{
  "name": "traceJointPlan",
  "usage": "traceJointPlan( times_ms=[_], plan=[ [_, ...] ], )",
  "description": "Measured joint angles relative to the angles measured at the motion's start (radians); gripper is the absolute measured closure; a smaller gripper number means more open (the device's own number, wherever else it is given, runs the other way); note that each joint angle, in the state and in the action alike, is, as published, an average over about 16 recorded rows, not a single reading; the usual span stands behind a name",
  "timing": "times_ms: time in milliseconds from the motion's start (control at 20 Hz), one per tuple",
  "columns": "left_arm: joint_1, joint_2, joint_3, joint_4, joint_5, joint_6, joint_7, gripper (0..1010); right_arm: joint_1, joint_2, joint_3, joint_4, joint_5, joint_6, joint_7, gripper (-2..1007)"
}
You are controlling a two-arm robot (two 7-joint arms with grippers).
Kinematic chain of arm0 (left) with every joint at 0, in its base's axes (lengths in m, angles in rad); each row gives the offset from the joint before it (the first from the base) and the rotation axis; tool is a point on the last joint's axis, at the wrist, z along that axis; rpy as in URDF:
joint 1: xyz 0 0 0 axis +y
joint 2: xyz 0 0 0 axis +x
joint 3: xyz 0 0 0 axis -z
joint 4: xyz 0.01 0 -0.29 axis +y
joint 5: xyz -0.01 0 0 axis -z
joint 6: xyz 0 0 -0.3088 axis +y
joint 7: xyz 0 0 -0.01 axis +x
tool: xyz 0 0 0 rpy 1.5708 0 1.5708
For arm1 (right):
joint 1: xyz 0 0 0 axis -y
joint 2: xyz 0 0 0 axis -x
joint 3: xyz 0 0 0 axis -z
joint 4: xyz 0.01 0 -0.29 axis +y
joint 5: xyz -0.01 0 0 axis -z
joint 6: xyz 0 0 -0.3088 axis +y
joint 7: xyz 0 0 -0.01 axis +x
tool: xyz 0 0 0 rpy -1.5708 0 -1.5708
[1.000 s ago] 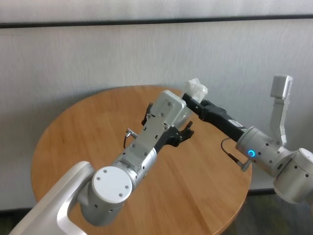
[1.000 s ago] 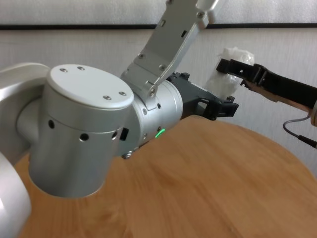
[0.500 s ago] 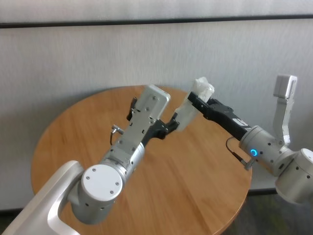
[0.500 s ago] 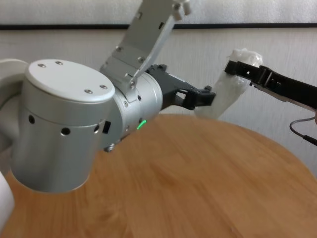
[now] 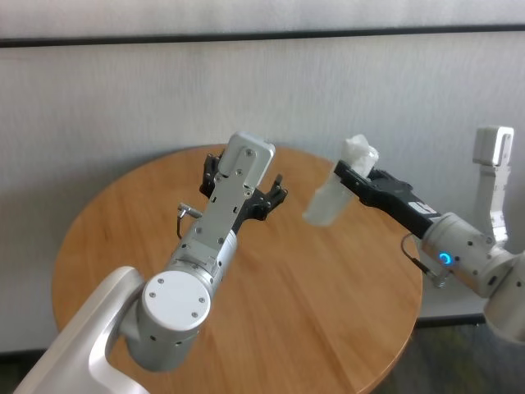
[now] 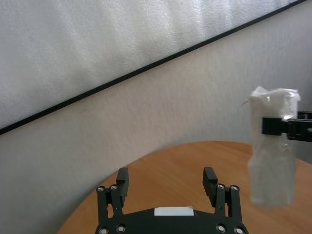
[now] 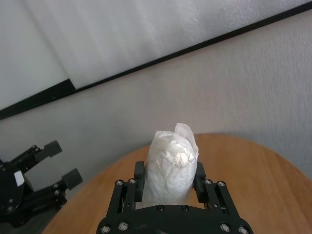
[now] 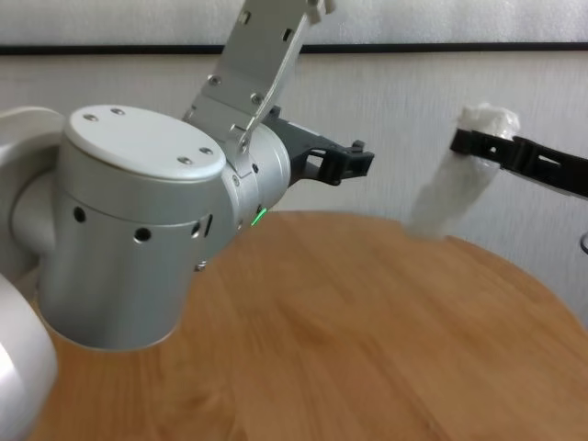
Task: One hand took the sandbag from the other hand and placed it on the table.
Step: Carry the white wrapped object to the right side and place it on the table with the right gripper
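Observation:
The sandbag [image 5: 338, 192], a lumpy white pouch, hangs in the air over the round wooden table [image 5: 312, 320]. My right gripper [image 5: 351, 175], on the wrist with the blue ring, is shut on its upper part. In the right wrist view the sandbag [image 7: 172, 163] fills the space between the fingers [image 7: 139, 171]. My left gripper [image 5: 268, 197], on the green-lit wrist, is open and empty, a clear gap to the left of the bag. The left wrist view shows its fingers [image 6: 209, 176] spread apart, with the sandbag [image 6: 273, 165] off to one side. In the chest view the sandbag [image 8: 455, 184] dangles slanted.
A pale wall with a dark horizontal stripe [image 5: 262, 34] stands right behind the table. The table's far rim [image 8: 441, 241] lies just under the bag. The right arm's upright white link [image 5: 495, 176] rises beyond the table's right edge.
The left gripper has drawn back to the left, away from the sandbag. The right gripper has carried the bag to the right, so a gap now separates them.

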Motion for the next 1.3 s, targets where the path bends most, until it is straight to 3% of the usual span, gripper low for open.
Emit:
traceJointPlan(
  times_ms=[300, 550, 1300],
  plan=[
    [0.002, -0.025, -0.012, 0.018, 0.035, 0.026, 0.042, 10, -0.013, 0.033, 0.008, -0.024, -0.034, 0.038, -0.019, 424],
    [0.002, -0.035, -0.015, 0.028, 0.057, 0.045, 0.064, 10, -0.012, 0.055, 0.003, -0.038, -0.066, 0.081, -0.022, 424],
    [0.001, -0.031, -0.012, 0.026, 0.053, 0.039, 0.058, 10, 0.028, 0.1, -0.05, -0.044, -0.173, 0.238, -0.02, 424]
  ],
)
